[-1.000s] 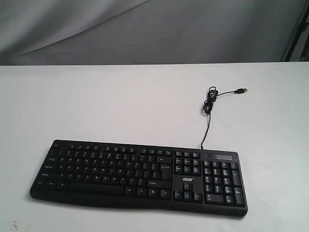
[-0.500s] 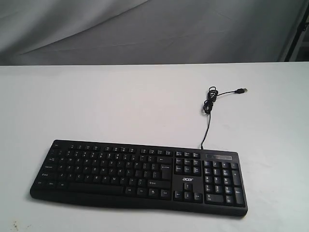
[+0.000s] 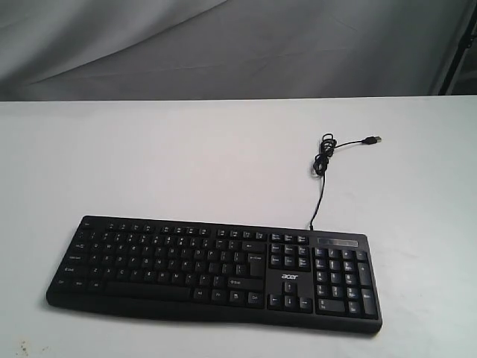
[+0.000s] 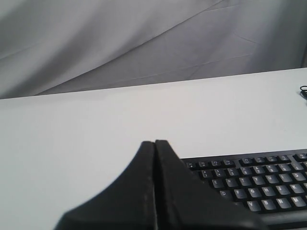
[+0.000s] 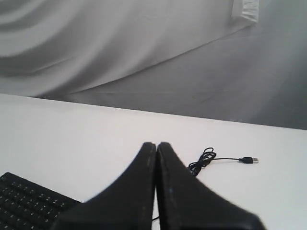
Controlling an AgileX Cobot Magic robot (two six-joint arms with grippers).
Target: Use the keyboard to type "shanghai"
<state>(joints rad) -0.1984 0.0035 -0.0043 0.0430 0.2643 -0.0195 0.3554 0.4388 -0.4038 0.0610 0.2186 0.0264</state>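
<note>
One keyboard point(image 3: 216, 270) lies on the white table point(image 3: 149, 156) in the exterior view. It is black and wide, with its number pad at the right end and its curved front edge toward the camera. A thin black cable point(image 3: 319, 194) leaves the keyboard's back edge above the number pad and runs away from the keyboard. The cable gathers into a small loop and ends in a plug point(image 3: 375, 139) that lies on the table well behind the keyboard's right end. A grey cloth point(image 3: 223, 45) hangs beyond the table's far edge, behind the keyboard. Compared with half a second ago and a second ago, the keyboard, cable and plug lie in the same places, and nothing in this view has shifted.

In the left wrist view, the left gripper point(image 4: 154, 143) shows two black fingers pressed together with only a thin seam between them and nothing held. Past the fingers, one back corner of the keyboard point(image 4: 254, 187) shows with several rows of keys. Bare table stretches beyond the keyboard to the cloth.

In the right wrist view, the right gripper point(image 5: 157, 144) also has its fingers closed against each other and grips nothing. A corner of the keyboard point(image 5: 29, 203) shows beside the fingers. The looped cable point(image 5: 204, 159) and its plug point(image 5: 248, 160) lie on the table beyond the keyboard, apart from the gripper.
</note>
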